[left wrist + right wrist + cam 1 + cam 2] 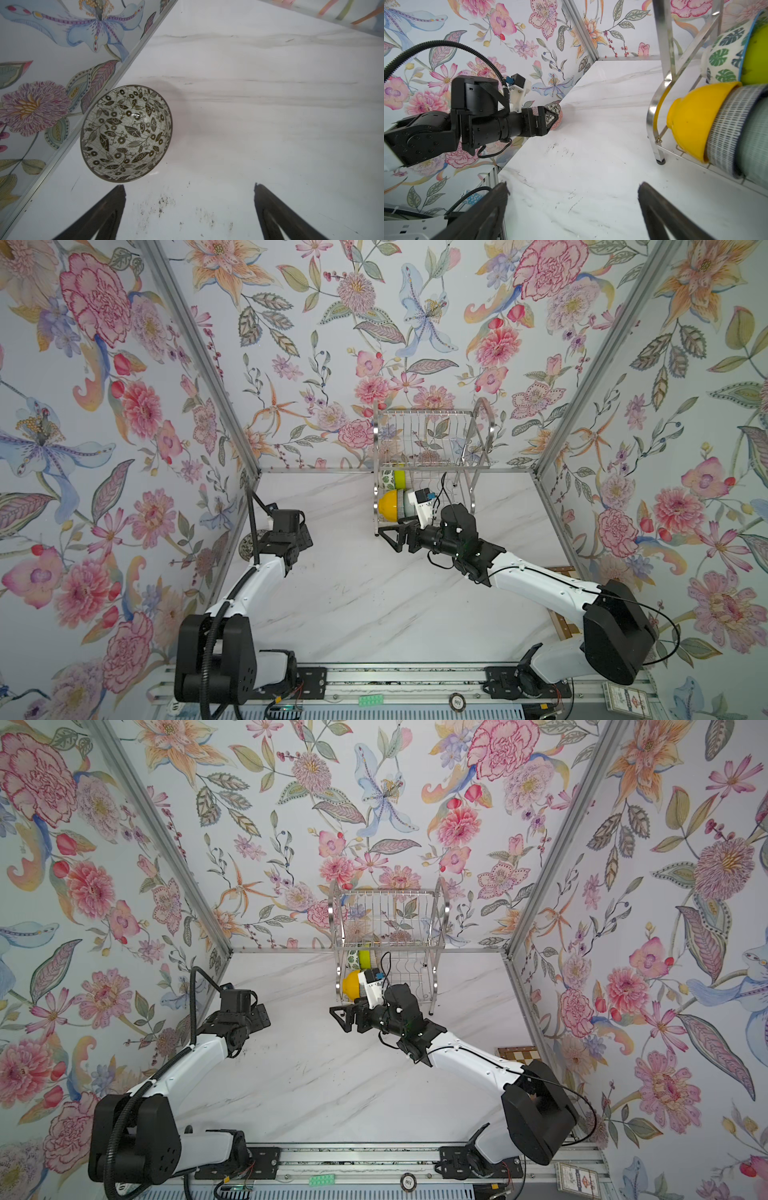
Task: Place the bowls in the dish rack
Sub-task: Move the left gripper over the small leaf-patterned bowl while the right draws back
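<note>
The dish rack (432, 439) (390, 915) stands at the back wall. Its lower tier holds a yellow bowl (388, 506) (691, 124), a blue-striped bowl (726, 133) and a pale celadon bowl (756, 141) on edge. A green-leaf white bowl (724, 56) and a lime green bowl (756, 56) stand behind them. One bowl with a dark leaf-and-flower pattern (126, 133) (248, 545) sits upright by the left wall. My left gripper (189, 187) hangs open and empty just short of it. Open and empty too, my right gripper (390, 539) (573, 186) hovers off the rack's front left corner.
Floral walls with metal corner posts (199, 364) close in the marble table (374, 605) on three sides. A wooden chessboard (519, 1054) lies at the right wall under my right arm. A mounting rail (415, 680) runs along the front edge.
</note>
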Robot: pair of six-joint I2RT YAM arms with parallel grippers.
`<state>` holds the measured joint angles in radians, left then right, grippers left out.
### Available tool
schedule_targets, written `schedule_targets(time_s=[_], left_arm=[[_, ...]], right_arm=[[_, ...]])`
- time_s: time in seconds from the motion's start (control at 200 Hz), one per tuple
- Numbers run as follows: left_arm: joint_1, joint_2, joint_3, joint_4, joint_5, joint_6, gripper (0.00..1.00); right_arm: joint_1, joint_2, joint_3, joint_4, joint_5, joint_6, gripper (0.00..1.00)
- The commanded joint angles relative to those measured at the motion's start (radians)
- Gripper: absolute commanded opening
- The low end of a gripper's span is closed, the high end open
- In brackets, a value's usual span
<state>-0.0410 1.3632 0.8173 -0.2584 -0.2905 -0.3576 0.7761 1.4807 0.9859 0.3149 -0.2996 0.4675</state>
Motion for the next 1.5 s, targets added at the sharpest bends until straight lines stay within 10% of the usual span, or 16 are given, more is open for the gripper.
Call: schedule_targets(time_s=[0.0,0.445,1.056,1.496], left_arm=[[0.040,0.089,0.053,0.008,-0.018,-0.012,0.99],[0.191,0.420,0.233,-0.001,0.050,0.033,0.62],[0.190,0.267,0.177,0.018,0.312,-0.023,0.00],[-0.335,-0.114,-0.013,0.031,0.205,-0.171,0.00]], right_arm=[[0.044,0.039,0.055,-0.092,0.094,-0.059,0.99],[0.086,0.019,0.004,-0.112,0.163,-0.077,0.99],[0.039,-0.031,-0.055,-0.096,0.163,-0.048,0.99],[-0.122,-0.283,-0.138,-0.306,0.294,-0.102,0.99]])
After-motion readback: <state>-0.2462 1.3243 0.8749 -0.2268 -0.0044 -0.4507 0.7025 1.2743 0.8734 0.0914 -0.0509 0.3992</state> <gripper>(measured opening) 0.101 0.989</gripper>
